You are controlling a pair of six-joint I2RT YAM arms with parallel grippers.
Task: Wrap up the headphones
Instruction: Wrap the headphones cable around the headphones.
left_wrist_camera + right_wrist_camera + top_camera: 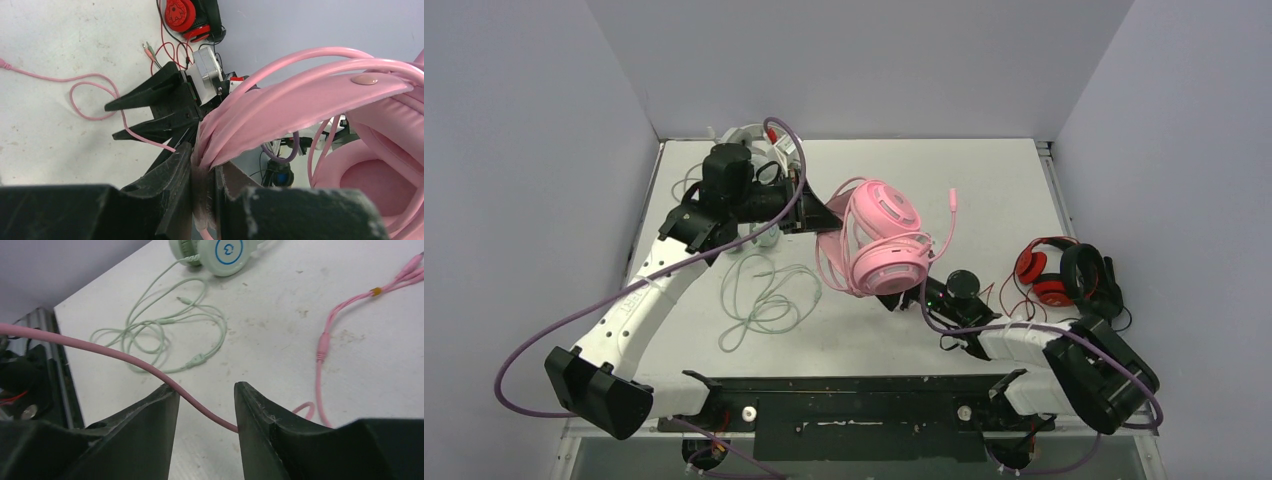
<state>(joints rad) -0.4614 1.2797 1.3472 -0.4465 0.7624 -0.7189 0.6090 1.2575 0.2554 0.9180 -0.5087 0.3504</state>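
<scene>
The pink headphones (879,240) hang over the middle of the table, held up by the headband (300,100). My left gripper (207,160) (829,215) is shut on that band. The pink cable (100,347) runs slack through the gap of my right gripper (206,390) (904,297), which is open just below the cups. More of this cable loops on the table (95,95) and ends in plugs (400,272). The mint green headphones (220,252) lie with their cable (764,295) spread loosely. The pale white headphones (749,140) sit at the back left.
A red and black headset (1064,275) with a thin red cable lies at the right edge of the table. Grey walls close in the table on the left, back and right. A purple cable (554,335) hangs along the left arm.
</scene>
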